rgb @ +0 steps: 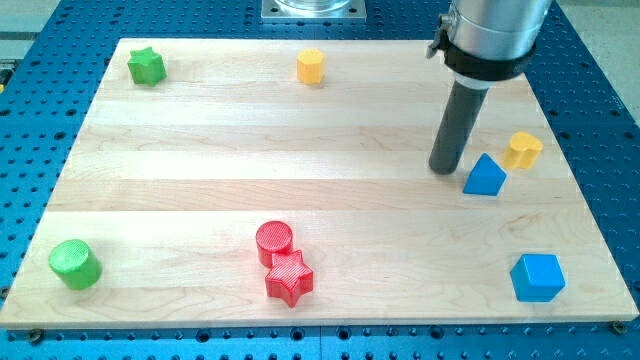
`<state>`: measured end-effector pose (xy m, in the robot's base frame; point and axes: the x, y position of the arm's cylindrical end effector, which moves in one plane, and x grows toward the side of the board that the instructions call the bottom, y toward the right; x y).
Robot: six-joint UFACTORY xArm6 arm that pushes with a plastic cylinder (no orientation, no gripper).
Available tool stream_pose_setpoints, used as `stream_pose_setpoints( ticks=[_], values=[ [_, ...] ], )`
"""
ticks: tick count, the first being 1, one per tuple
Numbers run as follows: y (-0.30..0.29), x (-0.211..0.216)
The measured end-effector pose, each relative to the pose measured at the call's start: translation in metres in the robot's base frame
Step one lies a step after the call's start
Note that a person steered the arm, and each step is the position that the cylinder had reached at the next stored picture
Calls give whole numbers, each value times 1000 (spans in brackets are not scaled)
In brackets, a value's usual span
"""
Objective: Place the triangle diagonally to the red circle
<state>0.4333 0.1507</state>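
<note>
The blue triangle (485, 176) lies at the board's right side, with a yellow heart-like block (522, 150) just to its upper right. The red circle (274, 241) sits at the lower middle, touching the red star (289, 277) below it. My tip (444, 168) rests on the board just left of the blue triangle, very close to it; whether they touch I cannot tell. The triangle is far to the right of the red circle.
A green star (146, 67) is at the top left, a yellow hexagon (311, 66) at the top middle, a green cylinder (75, 264) at the bottom left, a blue cube (537, 277) at the bottom right. The wooden board (200, 160) lies on a blue perforated table.
</note>
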Motion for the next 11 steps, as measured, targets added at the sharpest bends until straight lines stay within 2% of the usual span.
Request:
stream_pose_setpoints(
  ticks=[1, 2, 3, 4, 7, 8, 10, 11],
  values=[
    [-11, 2],
    [-22, 25],
    [-12, 66],
    [20, 74],
    [52, 74],
    [53, 59],
    [10, -20],
    [-4, -45]
  ],
)
